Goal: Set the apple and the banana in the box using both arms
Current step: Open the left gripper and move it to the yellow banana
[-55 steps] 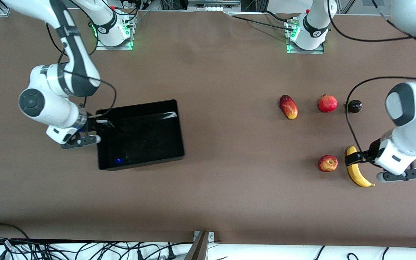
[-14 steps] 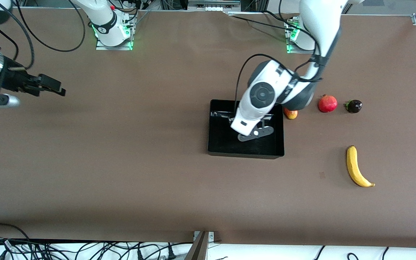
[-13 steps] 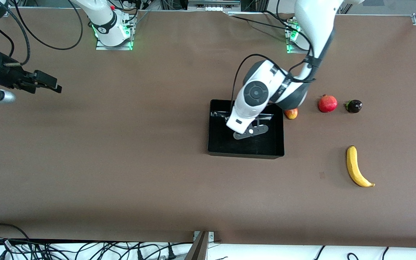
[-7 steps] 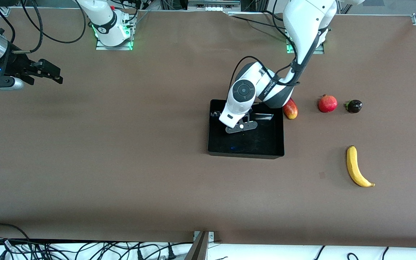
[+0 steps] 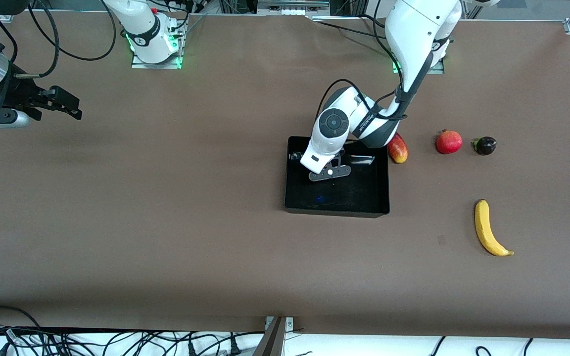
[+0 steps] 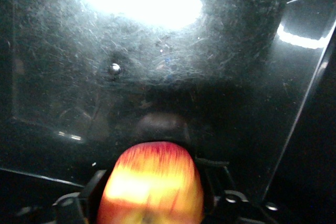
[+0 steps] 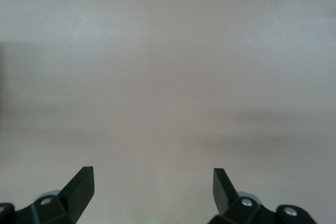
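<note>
Since earlier, left end effector (image 5: 333, 167) carries apple (image 6: 151, 182) over box (image 5: 337, 210), now releasing it; right end effector (image 7: 152, 184) waits, spread open

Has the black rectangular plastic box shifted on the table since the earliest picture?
Yes. The box now lies beside the elongated red-yellow mango, much closer to the left arm's end of the table than before.

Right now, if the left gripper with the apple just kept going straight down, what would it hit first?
The box floor, most likely. The left gripper is releasing the apple over bare black bottom, with nothing else in that line. How far it is above the floor is hard to judge.
</note>
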Motion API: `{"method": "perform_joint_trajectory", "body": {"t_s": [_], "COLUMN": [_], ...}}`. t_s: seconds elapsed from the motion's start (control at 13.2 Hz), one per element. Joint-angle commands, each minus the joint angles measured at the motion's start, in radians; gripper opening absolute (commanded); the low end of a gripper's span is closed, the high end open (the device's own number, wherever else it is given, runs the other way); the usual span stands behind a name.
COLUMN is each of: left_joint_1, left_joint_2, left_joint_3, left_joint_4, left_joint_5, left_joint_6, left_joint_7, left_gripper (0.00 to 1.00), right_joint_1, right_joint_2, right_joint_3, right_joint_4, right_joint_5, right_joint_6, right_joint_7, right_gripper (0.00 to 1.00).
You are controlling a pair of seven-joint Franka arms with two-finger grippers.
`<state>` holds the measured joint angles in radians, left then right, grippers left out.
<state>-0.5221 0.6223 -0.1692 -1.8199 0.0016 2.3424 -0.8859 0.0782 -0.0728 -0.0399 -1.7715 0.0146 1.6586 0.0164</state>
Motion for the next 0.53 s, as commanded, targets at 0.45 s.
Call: {"method": "perform_joint_trajectory", "body": {"t_s": [0.45], "left_joint_1": [0.124], "left_joint_2": [-0.177], "left_joint_3": [-0.023], "left_joint_4": [0.169], "left_joint_5": [0.031], "left_joint_6": [-0.532], "left_joint_7": [0.049], "left_gripper": [1.00], "right_joint_1": [-0.026], "right_joint_2": [0.027], "right_joint_3": [0.012], "right_joint_4": [0.050], "right_joint_5": [-0.030], "right_joint_6": [0.003], "right_joint_7": [0.002], "right_gripper": [1.00]}}
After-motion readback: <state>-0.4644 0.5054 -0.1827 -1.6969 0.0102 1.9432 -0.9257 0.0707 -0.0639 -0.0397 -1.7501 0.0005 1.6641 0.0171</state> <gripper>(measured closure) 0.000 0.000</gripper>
